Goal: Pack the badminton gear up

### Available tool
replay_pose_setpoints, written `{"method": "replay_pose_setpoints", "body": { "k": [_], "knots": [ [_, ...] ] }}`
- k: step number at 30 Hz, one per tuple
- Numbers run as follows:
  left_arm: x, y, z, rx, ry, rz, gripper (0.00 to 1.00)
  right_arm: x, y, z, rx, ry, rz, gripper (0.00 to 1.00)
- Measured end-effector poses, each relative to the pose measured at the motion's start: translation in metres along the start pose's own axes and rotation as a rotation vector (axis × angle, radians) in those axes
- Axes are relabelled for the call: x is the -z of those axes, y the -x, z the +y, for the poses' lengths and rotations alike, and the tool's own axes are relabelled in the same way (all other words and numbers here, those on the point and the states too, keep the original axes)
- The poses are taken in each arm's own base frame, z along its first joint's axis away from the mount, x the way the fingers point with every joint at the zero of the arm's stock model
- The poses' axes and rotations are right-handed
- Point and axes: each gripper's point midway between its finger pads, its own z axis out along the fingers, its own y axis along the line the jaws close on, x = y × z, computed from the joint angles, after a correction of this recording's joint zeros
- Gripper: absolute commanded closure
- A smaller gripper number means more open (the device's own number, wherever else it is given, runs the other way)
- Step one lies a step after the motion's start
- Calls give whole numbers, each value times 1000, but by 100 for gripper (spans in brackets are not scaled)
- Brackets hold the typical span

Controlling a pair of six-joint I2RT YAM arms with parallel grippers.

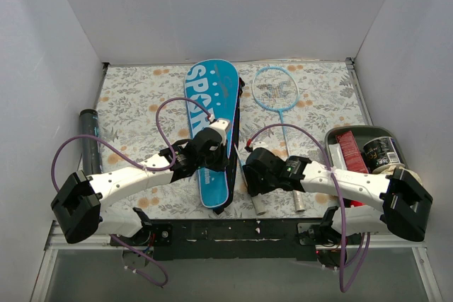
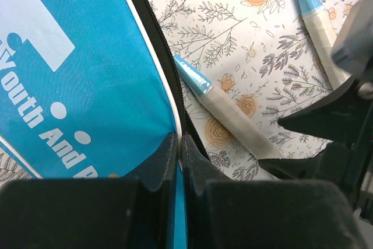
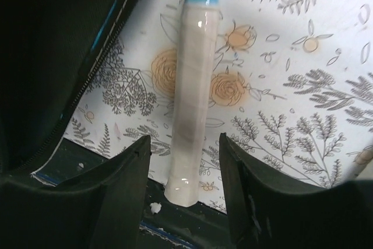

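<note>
The long blue cover (image 1: 211,129) lies lengthwise mid-table, its zip side facing right. My left gripper (image 1: 228,152) is shut on the cover's white-piped right edge (image 2: 175,122). One light-blue racket (image 1: 274,90) lies flat right of the cover, and its white handle (image 2: 319,27) reaches toward the near edge. A second white racket handle (image 3: 191,115) sticks out beside the cover's zip; its head is hidden. My right gripper (image 3: 185,144) stands open with a finger on either side of that handle's butt end, not touching it. A black tube (image 1: 90,139) lies at the far left.
A grey tray (image 1: 333,136) at the right holds a red packet (image 1: 352,152) and a dark can (image 1: 381,150). White walls close in the table on three sides. The black mounting rail (image 1: 233,231) runs along the near edge, just under the handle ends.
</note>
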Motion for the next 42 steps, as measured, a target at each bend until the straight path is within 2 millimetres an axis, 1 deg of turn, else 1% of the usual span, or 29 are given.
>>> {"method": "replay_pose_setpoints", "body": {
  "k": [3,8,11,13,15,16,19,20,23,28,32,39,42],
  "knots": [
    [0,0,0,0,0,0,100,-3,-17,1,0,-4,33,41],
    [0,0,0,0,0,0,100,-10,-30,4,-11,-15,66,41],
    [0,0,0,0,0,0,100,-17,-38,5,-17,-28,87,41],
    [0,0,0,0,0,0,100,-23,-46,4,-10,-46,113,41],
    [0,0,0,0,0,0,100,-27,-50,4,-9,-56,124,43],
    [0,0,0,-1,0,0,100,-28,-49,7,-9,-51,114,45],
    [0,0,0,-2,0,0,100,-30,-46,9,-12,-54,103,67],
    [0,0,0,-3,0,0,100,-32,-45,10,-16,-55,98,82],
    [0,0,0,-6,-1,0,100,-34,-42,12,-40,-56,84,99],
    [0,-3,-1,-9,-10,10,100,-36,-35,13,-40,-82,75,99],
    [-1,-10,-1,-10,-23,23,100,-33,-24,13,-20,-110,55,99],
    [-2,-23,-3,-19,-42,48,100,-20,21,28,-22,-83,-26,99],
    [-3,-24,-3,-19,-46,41,100,-16,35,33,-21,-64,-48,99]
  ]
}}
